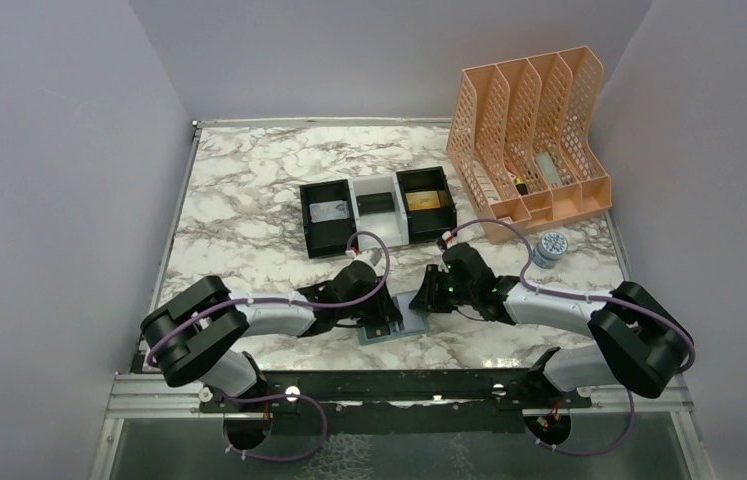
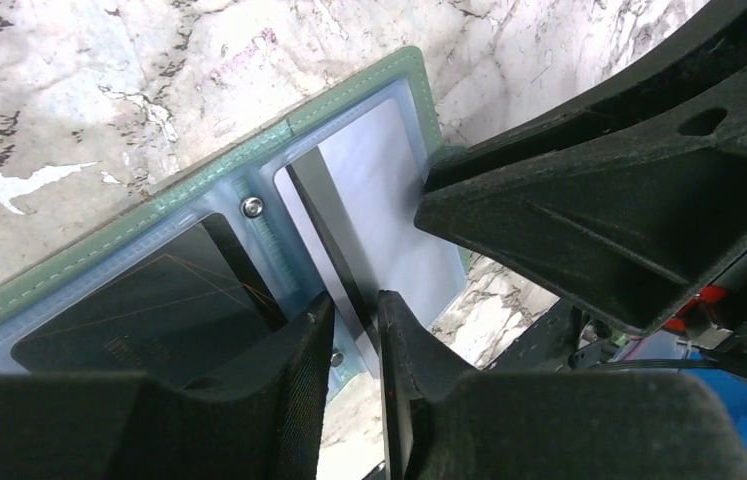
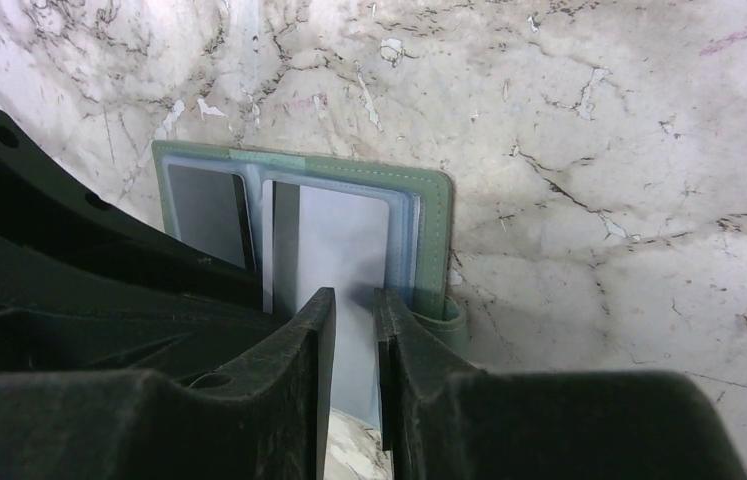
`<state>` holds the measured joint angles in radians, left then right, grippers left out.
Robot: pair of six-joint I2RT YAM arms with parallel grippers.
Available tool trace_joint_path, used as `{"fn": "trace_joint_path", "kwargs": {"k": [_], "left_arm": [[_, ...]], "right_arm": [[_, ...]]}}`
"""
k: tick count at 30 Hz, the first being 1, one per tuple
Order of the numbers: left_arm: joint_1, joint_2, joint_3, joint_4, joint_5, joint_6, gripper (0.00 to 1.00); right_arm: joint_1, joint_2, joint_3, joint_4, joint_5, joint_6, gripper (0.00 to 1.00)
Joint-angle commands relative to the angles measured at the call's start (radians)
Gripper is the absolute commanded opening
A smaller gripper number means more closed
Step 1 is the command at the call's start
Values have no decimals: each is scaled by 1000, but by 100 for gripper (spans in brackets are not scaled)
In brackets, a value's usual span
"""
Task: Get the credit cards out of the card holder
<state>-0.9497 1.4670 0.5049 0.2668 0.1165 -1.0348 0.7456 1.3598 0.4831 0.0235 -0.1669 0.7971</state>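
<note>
Starting at the left, the left gripper (image 2: 354,300) has its fingers narrow astride a thin dark edge tilted up from the card holder (image 3: 434,230). The holder lies open by the table's (image 1: 249,190) near edge, about midway along. Whether those fingers actually bite, I can't tell. A dark credit card (image 2: 149,300) sits in the neighbouring pocket. The right gripper (image 3: 354,295) straddles the pale panel just as narrowly, and I can't say if it's pinching. I'd judge a card is just being started out. Next it needs a firm pinch and a slide along the pocket, with the holder pinned. The near edge is close, and there's open marble toward the tray (image 1: 304,215).
</note>
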Motion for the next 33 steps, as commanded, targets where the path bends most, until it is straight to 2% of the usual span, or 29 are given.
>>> {"fn": "trace_joint_path", "kwargs": {"k": [1, 4, 17, 27, 33], "left_arm": [[1, 6, -28, 87, 32, -57, 22], [1, -3, -35, 89, 30, -69, 16], [3, -100, -96, 89, -29, -91, 9], [3, -119, -102, 77, -41, -92, 9], [5, -101, -90, 77, -21, -81, 14]], "right_arm": [[0, 26, -33, -46, 38, -7, 22], [0, 25, -32, -43, 40, -3, 22], [-1, 25, -25, -41, 28, -2, 22], [0, 0, 7, -69, 41, -56, 22], [0, -29, 35, -75, -18, -89, 22]]}}
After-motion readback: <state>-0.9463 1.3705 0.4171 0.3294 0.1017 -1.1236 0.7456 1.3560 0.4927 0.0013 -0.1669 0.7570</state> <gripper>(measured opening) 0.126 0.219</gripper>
